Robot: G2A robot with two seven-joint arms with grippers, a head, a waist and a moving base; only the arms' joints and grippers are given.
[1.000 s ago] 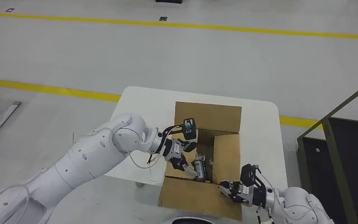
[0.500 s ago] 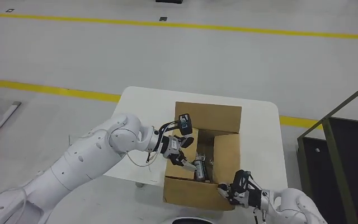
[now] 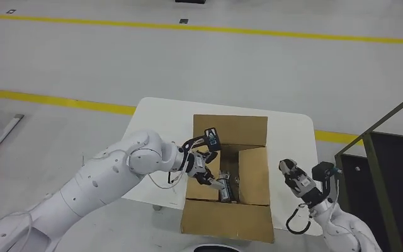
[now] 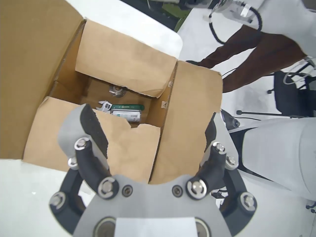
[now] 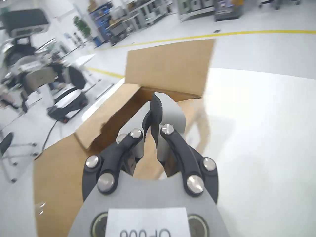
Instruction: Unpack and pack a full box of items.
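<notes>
Moved: right gripper (image 3: 291, 173) has left the near flap of the box (image 3: 230, 129) — now beside its right wall, over the white table (image 3: 157, 120).
Box: open, mid-table; green-handled wrench (image 4: 118, 105) inside.
Grippers: left gripper (image 4: 148, 117) spread wide over the left flap; right gripper's fingers pressed together, empty.
Room: grey floor (image 3: 189, 63), yellow lines (image 3: 189, 27) — workbenches (image 5: 138, 13) behind.
Labels: white-labelled packet (image 4: 126, 115) by the wrench, print unreadable.

We take this for a robotics lab hall: yellow lines (image 3: 201, 28) cross the pale floor (image 3: 126, 63) in the top view's upper part, and the right wrist view shows rows of workbenches (image 5: 145, 13).
</notes>
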